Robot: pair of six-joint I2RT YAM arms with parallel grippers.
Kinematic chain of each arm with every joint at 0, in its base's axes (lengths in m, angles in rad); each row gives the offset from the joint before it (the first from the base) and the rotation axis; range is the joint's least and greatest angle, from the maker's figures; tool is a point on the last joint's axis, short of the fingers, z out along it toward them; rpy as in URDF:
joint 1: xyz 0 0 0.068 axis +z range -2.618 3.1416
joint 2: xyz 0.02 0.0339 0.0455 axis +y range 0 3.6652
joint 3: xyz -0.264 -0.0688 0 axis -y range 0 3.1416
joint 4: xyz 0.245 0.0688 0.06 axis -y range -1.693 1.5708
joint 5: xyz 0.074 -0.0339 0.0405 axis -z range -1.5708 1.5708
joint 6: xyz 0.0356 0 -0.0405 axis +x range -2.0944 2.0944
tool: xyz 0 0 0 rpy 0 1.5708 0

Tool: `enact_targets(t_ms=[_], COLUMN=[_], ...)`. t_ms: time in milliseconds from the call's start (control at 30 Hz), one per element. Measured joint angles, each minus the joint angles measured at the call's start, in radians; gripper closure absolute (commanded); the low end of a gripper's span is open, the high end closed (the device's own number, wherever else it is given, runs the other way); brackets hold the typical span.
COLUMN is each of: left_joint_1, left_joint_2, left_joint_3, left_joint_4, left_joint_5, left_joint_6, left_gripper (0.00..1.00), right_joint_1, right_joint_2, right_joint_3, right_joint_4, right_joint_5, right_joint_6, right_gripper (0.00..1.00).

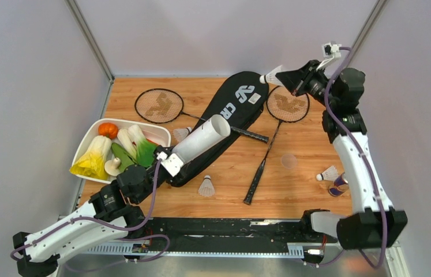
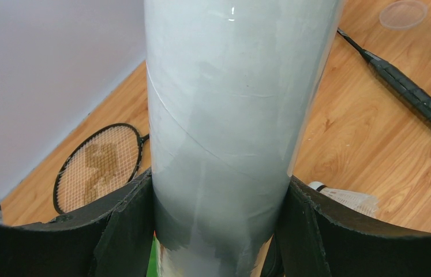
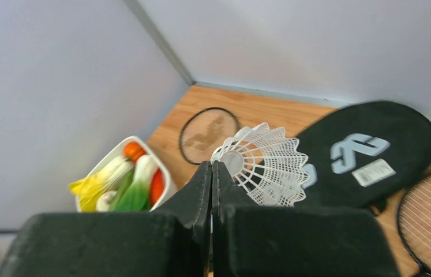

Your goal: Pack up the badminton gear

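Over the desk, the left pincer (image 2: 220,222) is clamping a long white tube (image 1: 202,139) between its black padded fingers (image 2: 126,231), jaws standing wide around the smooth, matte barrel. It is tilting the tube's open mouth up toward the far right, apparently so something can be dropped in. On the wooden desk (image 1: 293,190) close by, a loose shuttlecock (image 1: 205,186) is resting on the grain, and a clear round lid (image 1: 288,160) is lying flat further right. Beyond them, a thin black racket (image 1: 158,105) with brownish strings is lying across a black fabric bag (image 1: 242,101), and a second racket (image 1: 287,104) is lying right of it, both outside the bag. A white tray (image 1: 122,120) of toy vegetables (image 1: 138,147) is sitting at the left, apart from the job. At the back, raised above the bag's rounded end, the right pincer (image 3: 212,173) is pinching shut on a lacy white shuttlecock (image 3: 265,164), seemingly bound for the tube.
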Motion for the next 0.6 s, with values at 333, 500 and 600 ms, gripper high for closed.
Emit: enact_targets(t_ms=[333, 500, 600], left_joint_1=[0.0, 0.0, 0.0], left_joint_2=[0.004, 0.016, 0.05], left_joint_3=[-0.006, -0.008, -0.002], left_joint_4=[-0.002, -0.001, -0.001], left_joint_5=[0.0, 0.024, 0.053], left_joint_6=[0.005, 0.021, 0.037], left_gripper=[0.54, 0.54, 0.54], right_joint_1=[0.148, 0.162, 0.176], right_joint_2=[-0.334, -0.382, -0.395], right_joint_3=[-0.016, -0.03, -0.054], right_joint_4=[-0.056, -0.124, -0.153], right_joint_5=[-0.18, -0.278, -0.318], right_joint_6=[-0.039, -0.058, -0.064], right_gripper=[1.0, 1.0, 1.0])
